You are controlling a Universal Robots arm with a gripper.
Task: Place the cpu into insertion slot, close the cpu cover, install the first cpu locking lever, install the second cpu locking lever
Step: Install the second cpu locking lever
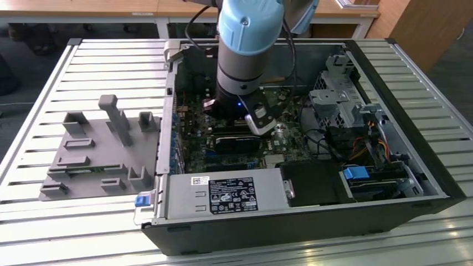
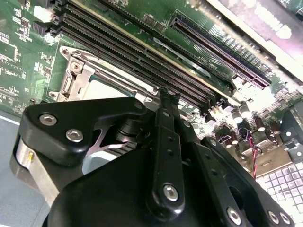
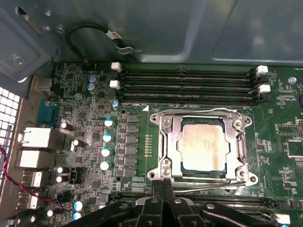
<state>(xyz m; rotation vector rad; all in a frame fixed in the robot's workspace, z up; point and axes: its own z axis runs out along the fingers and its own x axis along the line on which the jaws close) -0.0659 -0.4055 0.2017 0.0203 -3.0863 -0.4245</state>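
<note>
The cpu (image 3: 202, 144) lies flat in the insertion slot (image 3: 156, 117) on the green motherboard, its pale metal face up. The silvery cpu cover (image 3: 165, 137) lies down around it as a frame. A thin wire lever (image 3: 213, 187) runs along the slot's edge nearest my fingers. My gripper (image 3: 164, 185) is shut, its two black fingertips pressed together just at that edge with nothing seen between them. In the second wrist view one finger (image 2: 168, 106) stands beside the cpu (image 2: 106, 90) and cover (image 2: 78, 78). In the exterior view the gripper (image 1: 258, 126) reaches down into the open computer case.
Long black memory slots (image 3: 189, 82) run beside the socket. Capacitors (image 3: 106, 137) and rear ports (image 3: 35, 137) sit further off. The case holds a power supply (image 1: 221, 194) and a drive cage (image 1: 333, 105). A grey fixture (image 1: 96, 149) lies on the slatted table.
</note>
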